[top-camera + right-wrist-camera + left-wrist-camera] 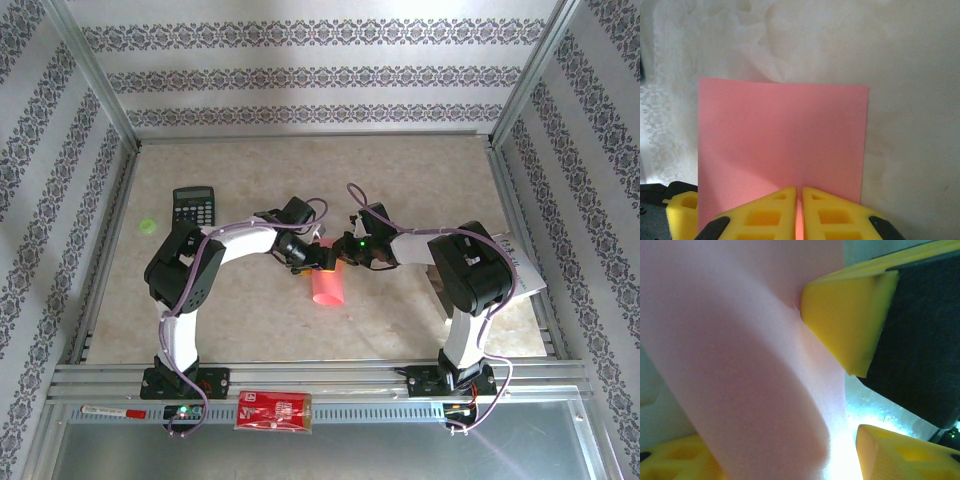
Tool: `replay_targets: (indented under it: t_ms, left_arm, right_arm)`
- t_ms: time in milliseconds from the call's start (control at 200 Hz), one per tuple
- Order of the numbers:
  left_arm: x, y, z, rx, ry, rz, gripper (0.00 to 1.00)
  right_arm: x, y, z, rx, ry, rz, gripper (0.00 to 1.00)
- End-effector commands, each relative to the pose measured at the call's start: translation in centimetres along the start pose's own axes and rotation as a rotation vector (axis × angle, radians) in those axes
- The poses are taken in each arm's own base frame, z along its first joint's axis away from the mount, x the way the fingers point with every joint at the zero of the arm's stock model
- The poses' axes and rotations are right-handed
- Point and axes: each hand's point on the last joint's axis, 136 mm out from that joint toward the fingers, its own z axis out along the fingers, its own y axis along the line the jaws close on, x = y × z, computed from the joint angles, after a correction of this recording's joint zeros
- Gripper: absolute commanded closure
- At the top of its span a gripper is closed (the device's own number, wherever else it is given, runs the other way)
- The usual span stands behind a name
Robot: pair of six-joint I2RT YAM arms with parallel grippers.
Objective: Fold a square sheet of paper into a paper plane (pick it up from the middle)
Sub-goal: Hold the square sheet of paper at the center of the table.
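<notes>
Hold the square sheet of paper [782, 140] pinched in right hand [799, 200]; with left hand [780, 445] spread around it, close gently.

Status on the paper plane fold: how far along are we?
Done: the sheet looks lifted off the table, with the right gripper shut on one edge. In hand: the sheet bows between the fingers of the open left gripper, and I see no crease in it. Left: every fold.
</notes>
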Motion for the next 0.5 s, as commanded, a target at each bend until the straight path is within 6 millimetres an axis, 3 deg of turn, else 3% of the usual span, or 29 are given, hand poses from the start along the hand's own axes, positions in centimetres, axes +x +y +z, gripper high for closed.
replay_targets:
  t_ms: [0, 355, 495]
  left_arm:
    - [-0.1, 4.5, -0.3, -0.126, -0.044, -0.126, 0.39]
    - [-0.2, 5.1, 0.5, -0.093, -0.072, -0.188, 0.54]
    - [0.2, 5.8, 0.8, -0.117, -0.057, -0.186, 0.61]
  right_arm:
    - [1.4, -2.0, 0.7, 0.067, 0.022, 0.019, 0.88]
    - [1.4, -1.9, 0.8, 0.065, 0.022, 0.018, 0.89]
    - [0.8, -0.9, 0.4, 0.033, 0.01, 0.01, 0.86]
